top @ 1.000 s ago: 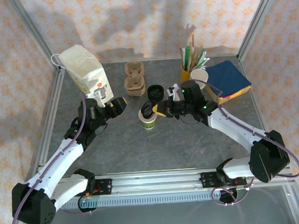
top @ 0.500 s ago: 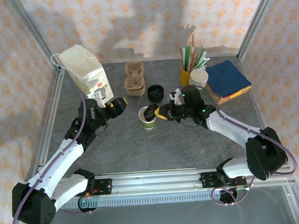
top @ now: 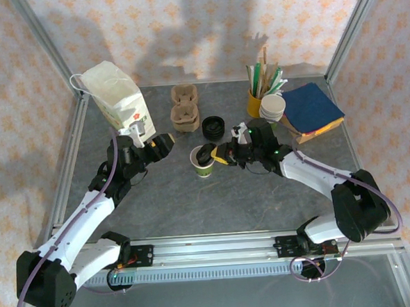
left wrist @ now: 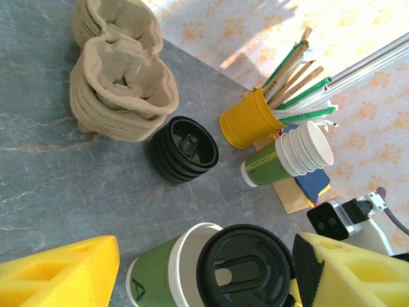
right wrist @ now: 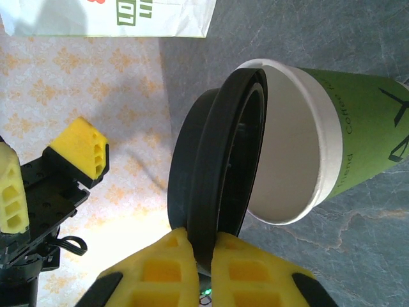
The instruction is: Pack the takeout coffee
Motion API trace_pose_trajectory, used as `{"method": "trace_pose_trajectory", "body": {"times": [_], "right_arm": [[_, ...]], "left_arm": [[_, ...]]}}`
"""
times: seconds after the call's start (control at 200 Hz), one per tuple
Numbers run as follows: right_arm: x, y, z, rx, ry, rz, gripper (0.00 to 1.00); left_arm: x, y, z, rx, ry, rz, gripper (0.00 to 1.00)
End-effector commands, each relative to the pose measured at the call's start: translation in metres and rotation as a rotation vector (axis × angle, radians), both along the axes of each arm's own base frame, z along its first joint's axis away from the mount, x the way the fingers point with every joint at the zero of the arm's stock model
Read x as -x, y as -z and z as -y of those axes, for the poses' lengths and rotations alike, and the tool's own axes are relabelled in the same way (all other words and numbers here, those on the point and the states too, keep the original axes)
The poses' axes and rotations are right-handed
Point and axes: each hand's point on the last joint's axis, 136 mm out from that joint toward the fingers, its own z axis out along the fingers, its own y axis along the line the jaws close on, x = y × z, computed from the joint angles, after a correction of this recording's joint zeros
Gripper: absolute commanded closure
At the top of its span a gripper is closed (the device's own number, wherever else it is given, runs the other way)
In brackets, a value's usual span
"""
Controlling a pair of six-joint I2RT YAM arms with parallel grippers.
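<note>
The takeout coffee cup [top: 203, 164], white above and green below, stands upright at mid-table. Its round black lid [top: 206, 153] leans tilted on the rim and leaves part of the mouth uncovered. My right gripper [top: 221, 154] is shut on the lid's edge from the right. In the right wrist view the yellow fingers [right wrist: 171, 259] pinch the lid [right wrist: 214, 166] edge-on against the cup [right wrist: 348, 134]. My left gripper [top: 159, 145] stands open a little left of the cup, touching nothing. The left wrist view looks at the cup [left wrist: 160, 275] and lid [left wrist: 246, 268].
A white paper bag [top: 118, 96] stands at the back left. Pulp cup carriers [top: 185, 109] and a stack of black lids [top: 212, 127] lie behind the cup. A yellow cup of sticks [top: 256, 100], lidless cups [top: 273, 107] and blue napkins [top: 314, 108] sit back right.
My right arm has come down a little with the lid. The left arm has stayed where it was.
</note>
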Motion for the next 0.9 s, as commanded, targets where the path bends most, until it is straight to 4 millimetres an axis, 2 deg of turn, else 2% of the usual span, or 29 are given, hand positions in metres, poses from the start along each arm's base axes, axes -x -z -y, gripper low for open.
{"method": "trace_pose_trajectory", "body": {"times": [0.0, 0.621, 0.896], "right_arm": [[-0.004, 0.005, 0.002, 0.009, 0.013, 0.015, 0.88], [-0.004, 0.032, 0.011, 0.106, 0.035, -0.021, 0.82], [-0.005, 0.037, 0.01, 0.115, 0.033, -0.028, 0.81]], "left_arm": [[0.002, -0.008, 0.002, 0.01, 0.009, 0.031, 0.26], [0.004, 0.001, 0.002, 0.01, 0.009, 0.011, 0.26], [0.006, 0.006, 0.001, 0.008, 0.008, 0.003, 0.26]]}}
